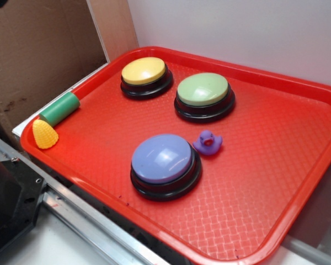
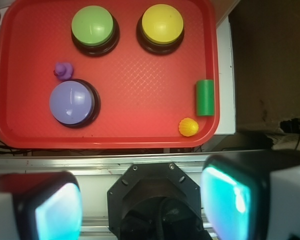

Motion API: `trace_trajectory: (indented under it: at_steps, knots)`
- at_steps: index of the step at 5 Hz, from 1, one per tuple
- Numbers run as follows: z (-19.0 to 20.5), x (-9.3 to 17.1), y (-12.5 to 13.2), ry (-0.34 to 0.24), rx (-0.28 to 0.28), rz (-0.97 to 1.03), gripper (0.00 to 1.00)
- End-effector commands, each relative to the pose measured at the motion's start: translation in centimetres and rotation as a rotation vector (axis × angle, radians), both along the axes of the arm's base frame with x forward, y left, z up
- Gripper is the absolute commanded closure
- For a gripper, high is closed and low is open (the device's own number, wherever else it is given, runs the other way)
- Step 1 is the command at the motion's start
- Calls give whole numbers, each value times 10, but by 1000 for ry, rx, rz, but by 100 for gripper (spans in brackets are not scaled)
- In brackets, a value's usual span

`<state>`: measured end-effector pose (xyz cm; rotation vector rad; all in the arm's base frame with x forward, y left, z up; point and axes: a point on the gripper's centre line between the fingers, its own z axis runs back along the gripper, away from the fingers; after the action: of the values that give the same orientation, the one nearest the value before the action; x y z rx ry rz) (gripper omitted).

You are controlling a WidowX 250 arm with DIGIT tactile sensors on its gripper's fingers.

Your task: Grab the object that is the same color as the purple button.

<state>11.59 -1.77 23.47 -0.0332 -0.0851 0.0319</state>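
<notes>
A large red plastic tray (image 1: 276, 182) with a raised rim and a fine diamond-textured floor fills most of the exterior view; behind it stand a pale wall and a sheet of brown cardboard (image 1: 38, 49), and a metal rail (image 1: 88, 221) runs along its near edge. Three big dome buttons on black circular bases sit on the tray. The purple button (image 1: 164, 160) is nearest the rail, the green-topped button (image 1: 203, 91) stands farther back, and the yellow-topped button (image 1: 145, 73) lies beside the green one, toward the cardboard. The wrist view looks straight down on the same layout from above the rail. There the gripper (image 2: 150, 202) appears at the bottom edge as two broad, blurred fingers with glowing teal pads (image 2: 57, 212), set wide apart with nothing between them, well short of the tray and above the black robot base (image 2: 157, 205). A green cylinder (image 1: 60, 108) lies on its side against the tray rim at the cardboard end, and a small yellow ridged piece shaped like a corn cob tip (image 1: 44, 134) rests just beside it in the corner. Smallest of all is the tiny purple rubber duck (image 1: 208, 143) with an orange-red beak, standing upright on the tray floor just beside the purple button's base, between that button and the green-topped one, untouched and far from the gripper.
</notes>
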Motion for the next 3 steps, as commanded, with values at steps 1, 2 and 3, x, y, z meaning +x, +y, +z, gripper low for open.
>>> trace_trajectory:
  at_steps: [1, 2, 3]
  knots:
    - [0, 0, 0, 0, 0, 0, 0]
    - [-18, 19, -14, 10, -15, 15, 0]
    - [-44, 43, -33, -4, -43, 58, 0]
